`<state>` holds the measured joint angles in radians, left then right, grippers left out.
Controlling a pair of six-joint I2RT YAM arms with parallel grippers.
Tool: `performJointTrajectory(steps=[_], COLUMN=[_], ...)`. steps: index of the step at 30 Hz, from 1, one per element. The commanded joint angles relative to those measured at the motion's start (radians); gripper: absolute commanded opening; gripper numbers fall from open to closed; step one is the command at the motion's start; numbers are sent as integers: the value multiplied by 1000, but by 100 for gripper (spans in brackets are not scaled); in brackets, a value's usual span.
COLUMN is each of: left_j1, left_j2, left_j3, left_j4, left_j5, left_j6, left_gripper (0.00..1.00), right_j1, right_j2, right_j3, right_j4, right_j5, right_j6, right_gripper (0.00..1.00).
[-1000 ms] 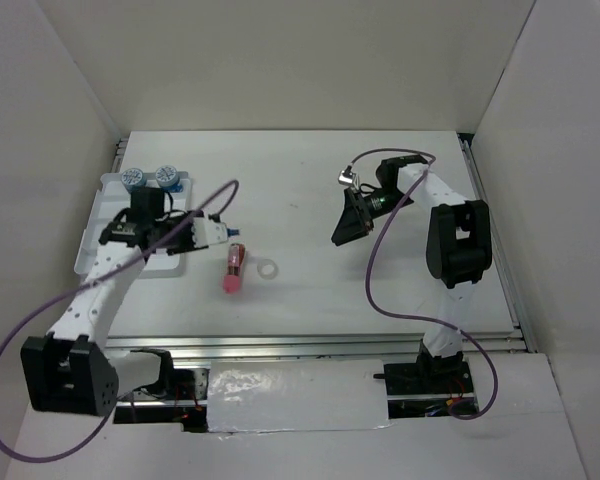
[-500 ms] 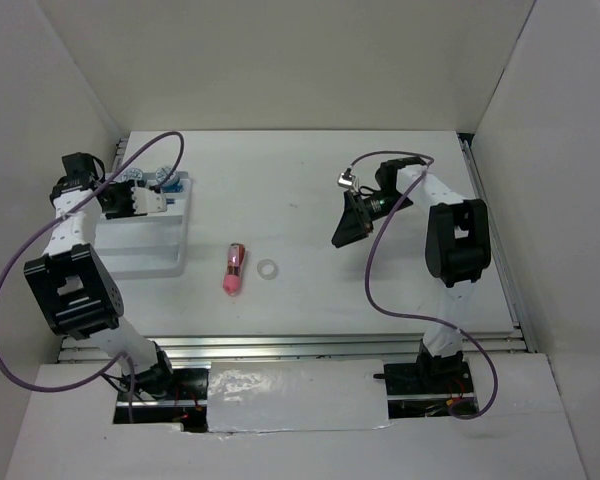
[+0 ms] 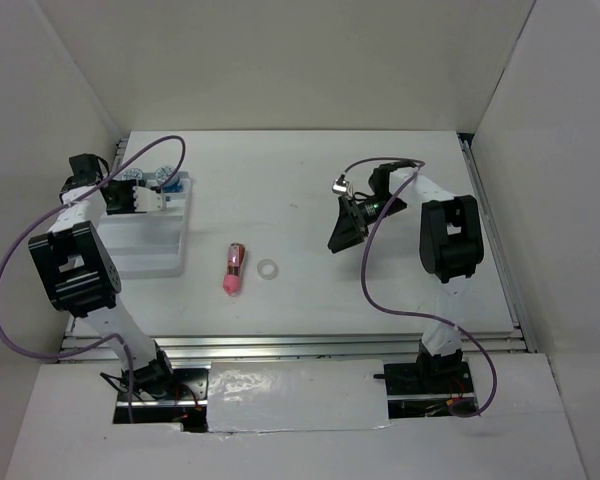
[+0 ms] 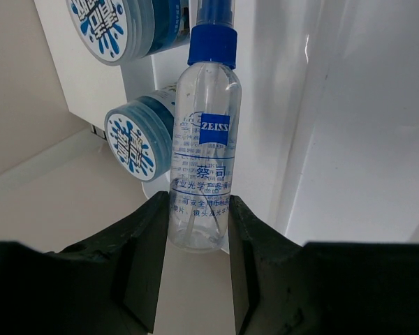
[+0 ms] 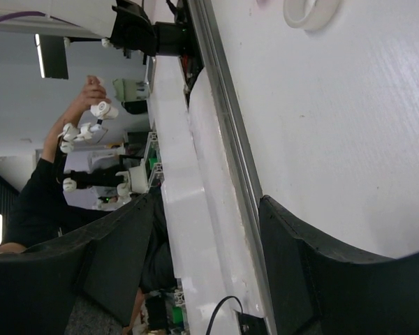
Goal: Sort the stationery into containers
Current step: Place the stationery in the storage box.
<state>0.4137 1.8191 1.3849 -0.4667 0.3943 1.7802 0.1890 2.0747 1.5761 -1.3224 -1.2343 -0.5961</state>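
The left gripper [image 4: 199, 230] is clamped around the base of a small clear plastic bottle with a blue cap [image 4: 209, 139]. The bottle is just beside two round blue pots with patterned white tops [image 4: 136, 136], at the far end of the shallow white plastic tray [image 3: 145, 255]. The right gripper [image 5: 206, 202] stands open and empty above the table [image 3: 310, 180]. It is apart from the pink stubby cylinder [image 3: 233, 269] and small white ring [image 3: 268, 269] lying mid-table.

Your left arm [image 3: 72, 270] is reaching out at the far left, elbow high, forearm pointing to the back. Your left gripper [image 3: 152, 200] is pinching a clear spray bottle [image 4: 204, 146] by its lower body, fingers [image 4: 150, 244] pressing on both sides, blue cap pointing out ahead. Your right arm [image 3: 450, 238] is standing bent over the right half, wrist facing left. Your right gripper [image 3: 344, 232] is hanging tilted down-left, jaws standing apart, gripping nothing.
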Motion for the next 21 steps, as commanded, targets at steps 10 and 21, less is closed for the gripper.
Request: performJointTrajectory(steps=[10,21], left_j1=[-36,-30], left_j2=[71,-18], left_j3=[-9,6], left_j4=[146,74], left_j5=[-23,47], left_j6=[1,7], left_gripper=[42,69], right_j1=[17,13], right_j2=[16,-21], right_j3=[21,-5], right_j4=[-120,-118], right_j5=[-10,-4], right_j6=[2,-1], right_gripper=[68,68])
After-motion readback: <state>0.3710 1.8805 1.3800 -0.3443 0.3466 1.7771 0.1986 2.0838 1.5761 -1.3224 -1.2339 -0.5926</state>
